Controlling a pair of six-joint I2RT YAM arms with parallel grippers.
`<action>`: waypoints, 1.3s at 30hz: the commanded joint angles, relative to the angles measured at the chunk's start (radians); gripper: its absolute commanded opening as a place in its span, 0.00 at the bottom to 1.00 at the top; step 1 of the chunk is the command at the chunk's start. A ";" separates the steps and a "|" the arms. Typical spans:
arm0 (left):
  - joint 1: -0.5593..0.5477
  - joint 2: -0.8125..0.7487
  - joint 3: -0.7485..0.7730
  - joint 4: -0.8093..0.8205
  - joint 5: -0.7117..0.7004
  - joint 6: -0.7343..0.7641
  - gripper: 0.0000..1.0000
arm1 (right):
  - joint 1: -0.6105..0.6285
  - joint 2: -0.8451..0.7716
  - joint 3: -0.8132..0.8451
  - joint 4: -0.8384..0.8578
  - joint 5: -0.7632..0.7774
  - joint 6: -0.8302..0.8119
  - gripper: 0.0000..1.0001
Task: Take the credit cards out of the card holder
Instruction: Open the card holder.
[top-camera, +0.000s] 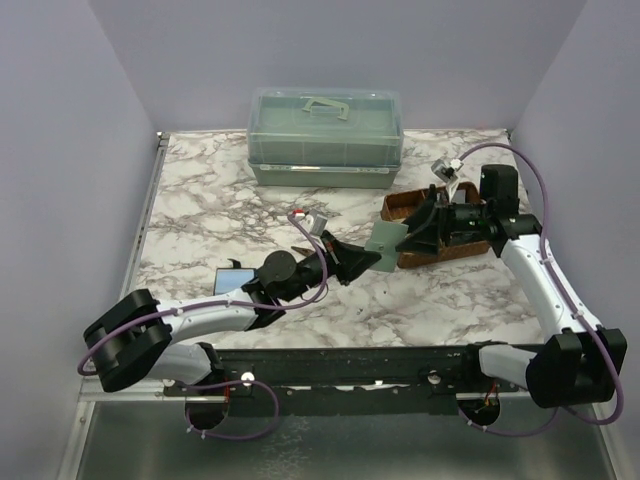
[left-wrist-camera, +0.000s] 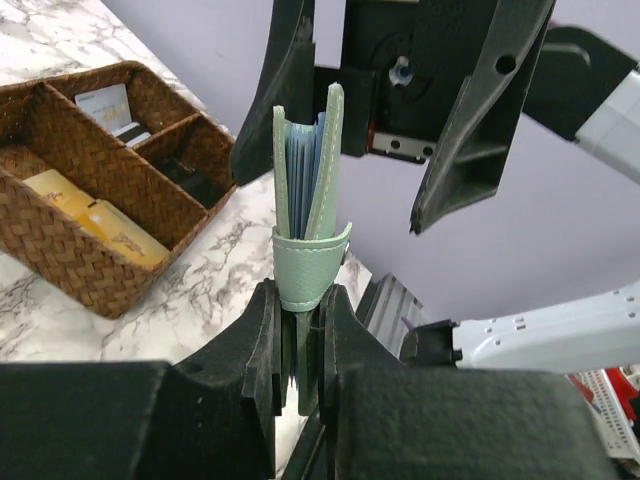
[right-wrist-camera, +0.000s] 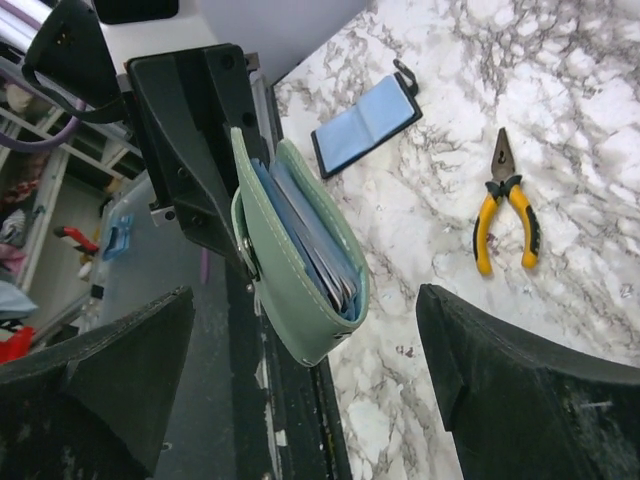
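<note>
Card holder (left-wrist-camera: 300, 250), mint green, is held off the tabletop (top-camera: 200, 200) in the left gripper (left-wrist-camera: 299, 320), whose jaws are clamped on its folded end. It is held level between them, over the right half of the tabletop, just beside the woven tray (top-camera: 400, 205). The tabletop is white marble with grey veins. Plain lilac walls close it in on the far, left and right sides, and a dark rail runs along its near edge.

The left arm reaches low from the near-left corner toward the middle. The right arm rises from the near-right corner, bends back at the elbow and points its gripper (top-camera: 412, 230) leftward at the holder. That gripper's jaws are spread wide, one on each side of the holder's free end, and touch neither side.

Bluish credit cards (left-wrist-camera: 303, 170) are packed between the holder's two panels, too tightly to count. The one divided tray holds two tan cards (left-wrist-camera: 90, 210) in its long compartment and one pale card (left-wrist-camera: 104, 100) in a corner compartment. One pair of yellow-handled pliers (right-wrist-camera: 505, 200) and one open blue wallet (top-camera: 235, 280) lie flat on the marble, the wallet toward the near-left corner. One lidded clear box (top-camera: 325, 135) sits at the middle of the far edge.
</note>
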 joint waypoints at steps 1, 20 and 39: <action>-0.015 0.059 0.052 0.142 -0.047 -0.025 0.00 | -0.021 -0.004 -0.067 0.227 -0.117 0.216 0.99; -0.020 0.109 0.068 0.171 -0.053 -0.126 0.00 | -0.045 0.031 -0.245 0.928 -0.252 0.836 0.15; -0.136 0.078 0.643 -1.282 -0.694 -0.072 0.75 | -0.061 0.047 -0.129 0.384 0.030 0.385 0.02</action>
